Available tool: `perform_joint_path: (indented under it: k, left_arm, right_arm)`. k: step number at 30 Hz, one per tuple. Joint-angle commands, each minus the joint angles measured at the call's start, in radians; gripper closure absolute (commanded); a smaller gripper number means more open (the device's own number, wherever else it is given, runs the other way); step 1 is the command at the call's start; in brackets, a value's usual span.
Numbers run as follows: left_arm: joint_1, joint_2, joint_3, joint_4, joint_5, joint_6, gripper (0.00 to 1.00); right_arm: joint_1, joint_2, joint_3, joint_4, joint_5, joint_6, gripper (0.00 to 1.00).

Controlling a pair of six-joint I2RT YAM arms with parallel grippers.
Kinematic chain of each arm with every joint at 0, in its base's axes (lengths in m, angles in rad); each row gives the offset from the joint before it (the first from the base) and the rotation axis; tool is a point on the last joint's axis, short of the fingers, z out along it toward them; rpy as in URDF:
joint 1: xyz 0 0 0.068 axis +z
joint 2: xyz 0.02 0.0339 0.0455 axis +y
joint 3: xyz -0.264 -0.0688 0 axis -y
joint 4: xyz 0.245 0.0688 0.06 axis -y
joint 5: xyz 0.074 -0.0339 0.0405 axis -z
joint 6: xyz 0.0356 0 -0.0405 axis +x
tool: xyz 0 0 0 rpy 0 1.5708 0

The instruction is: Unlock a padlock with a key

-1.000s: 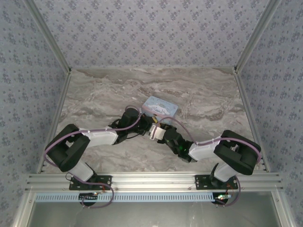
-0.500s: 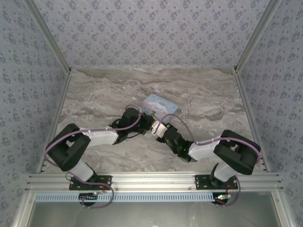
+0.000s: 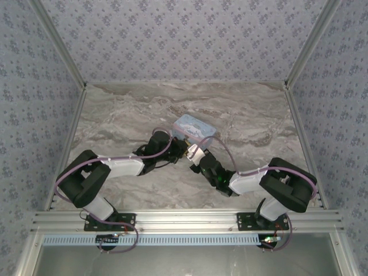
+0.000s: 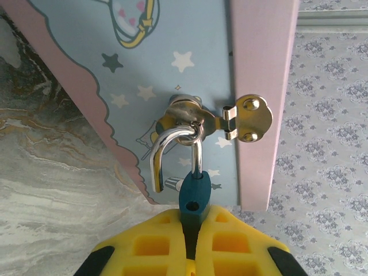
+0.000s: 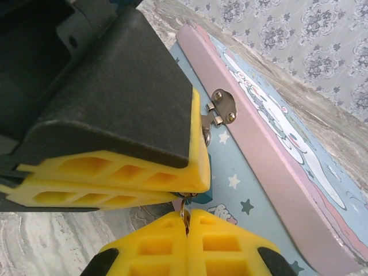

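Looking down from the top view, found both arms reaching to the middle of the marble table (image 3: 126,115), with left gripper (image 3: 183,150) and right gripper (image 3: 193,156) tip to tip just below the tin box (image 3: 194,130). Noted in the left wrist view: left gripper (image 4: 191,224) at bottom centre, yellow fingers (image 4: 172,221) squeezed onto the teal body of the padlock (image 4: 192,198), body upright between the tips. Traced the silvery shackle (image 4: 164,155) up from the body, through the ring of the hasp (image 4: 244,118) on the box front at centre of frame, then down on the left to an end just beside the body; cannot tell whether seated in the body or out of it. Placed the tin box (image 4: 167,52) across the upper half of that frame, pink lid edge (image 4: 261,86) running down right of centre. Noted in the right wrist view: right gripper (image 5: 187,221) at bottom centre, fingers pressed together on the key (image 5: 183,211), a thin sliver poking up from the tips and meeting the underside of the left gripper (image 5: 190,185) directly above. Key tip hidden there; contact with the padlock not resolvable. Logged tin box (image 5: 270,138) along the right of frame, hasp (image 5: 223,107) at upper centre.
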Motion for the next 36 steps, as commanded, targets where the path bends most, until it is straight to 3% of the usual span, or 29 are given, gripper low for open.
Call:
perform_joint_path:
  k: [1,9,16,25,30,36]
  left_arm:
    - [-0.017,-0.008,0.024,0.009,0.02,0.004,0.95]
    - [-0.001,-0.059,0.003,-0.038,0.003,0.038,0.8]
    - [0.043,-0.19,-0.024,-0.182,-0.017,0.097,0.57]
    - [0.191,-0.374,-0.037,-0.429,-0.033,0.269,0.31]
    - [0.257,-0.322,0.011,-0.444,0.042,0.376,0.19]
    - [0.296,-0.157,0.152,-0.431,0.155,0.5,0.15]
  right_arm:
    - [-0.038,-0.007,-0.011,-0.053,0.007,0.047,1.0]
    - [-0.055,-0.017,-0.03,-0.087,-0.034,0.048,1.0]
    - [-0.064,-0.002,-0.048,-0.089,-0.055,0.054,1.0]
    - [-0.092,-0.003,-0.073,-0.091,-0.129,0.112,1.0]
    - [-0.123,-0.003,-0.061,-0.117,-0.214,0.161,1.0]
    - [-0.168,-0.003,-0.059,-0.112,-0.285,0.238,1.0]
